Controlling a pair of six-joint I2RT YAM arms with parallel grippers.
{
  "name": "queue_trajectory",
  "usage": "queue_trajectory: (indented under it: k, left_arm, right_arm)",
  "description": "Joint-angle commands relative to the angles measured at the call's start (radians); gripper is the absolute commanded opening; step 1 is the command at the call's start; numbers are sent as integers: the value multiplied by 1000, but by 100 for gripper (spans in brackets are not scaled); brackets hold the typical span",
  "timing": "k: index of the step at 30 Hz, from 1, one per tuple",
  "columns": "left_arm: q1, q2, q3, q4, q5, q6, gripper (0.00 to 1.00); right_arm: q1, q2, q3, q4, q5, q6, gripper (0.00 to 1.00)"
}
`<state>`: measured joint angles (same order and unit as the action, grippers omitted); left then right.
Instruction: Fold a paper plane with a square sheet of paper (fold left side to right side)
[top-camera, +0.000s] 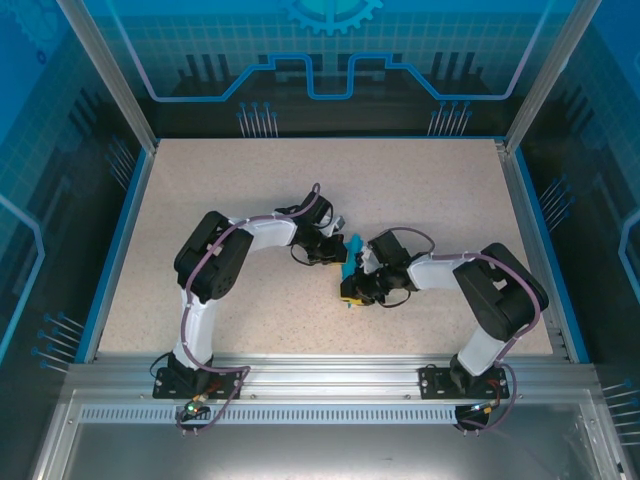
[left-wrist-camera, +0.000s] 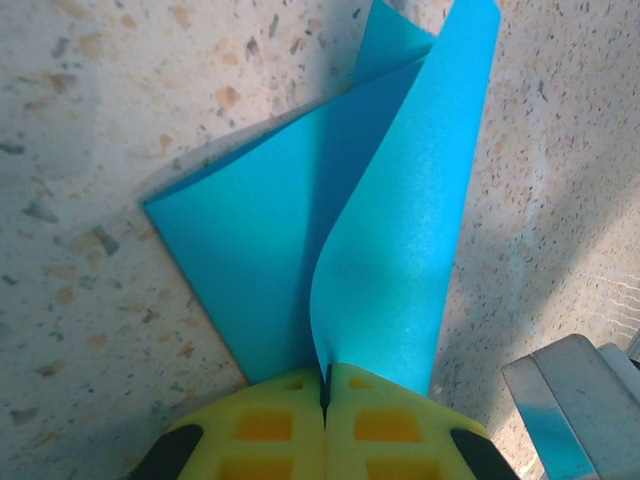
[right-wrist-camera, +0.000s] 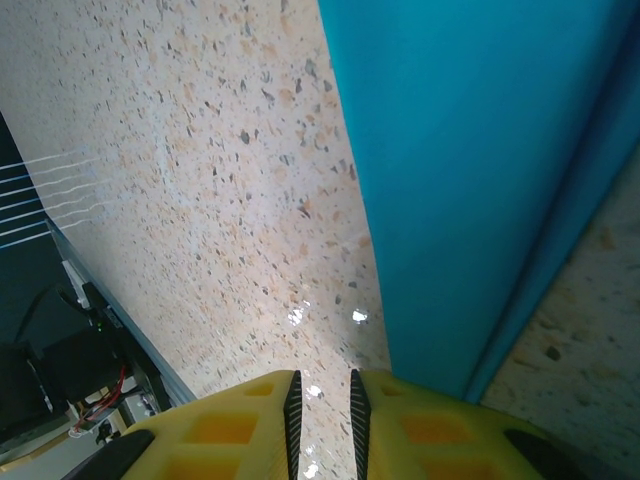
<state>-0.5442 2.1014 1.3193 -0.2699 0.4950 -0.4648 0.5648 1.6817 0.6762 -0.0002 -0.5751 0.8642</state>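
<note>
The square sheet of paper (left-wrist-camera: 270, 220) is cyan-blue and lies partly folded on the speckled table. One flap (left-wrist-camera: 400, 250) curls up off it, and my left gripper (left-wrist-camera: 325, 385) is shut on that flap's near edge, the yellow fingers pinching it. In the top view the paper (top-camera: 351, 246) shows as a small blue strip between the left gripper (top-camera: 338, 254) and the right gripper (top-camera: 352, 292). My right gripper (right-wrist-camera: 320, 392) stands narrowly open just above the table, with bare tabletop in its gap. The paper (right-wrist-camera: 470, 150) runs beside its right finger (right-wrist-camera: 430, 425).
The beige table (top-camera: 420, 190) has a blue raised border and dark blue patterned walls around it. A grey metal part (left-wrist-camera: 570, 400) sits at the lower right of the left wrist view. The table's edge and cables (right-wrist-camera: 60, 370) lie at the left of the right wrist view.
</note>
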Motion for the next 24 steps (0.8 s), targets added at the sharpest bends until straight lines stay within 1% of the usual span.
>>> queue_trajectory:
  k: [1,9,19,24]
  left_arm:
    - [10,75,-2,-20,-148,5,5]
    - [11,81,-4,-14,-144,3,5]
    - [11,79,-13,-4,-141,2,5]
    - [11,75,-19,6,-138,-1,5]
  right_arm:
    - [42,15,-18,-121,11,-4,23]
    - [75,1,16,-231,50,-49,23]
    - [94,-11,16,-290,57,-77,23]
    - [107,-37,-1,-303,39,-89,23]
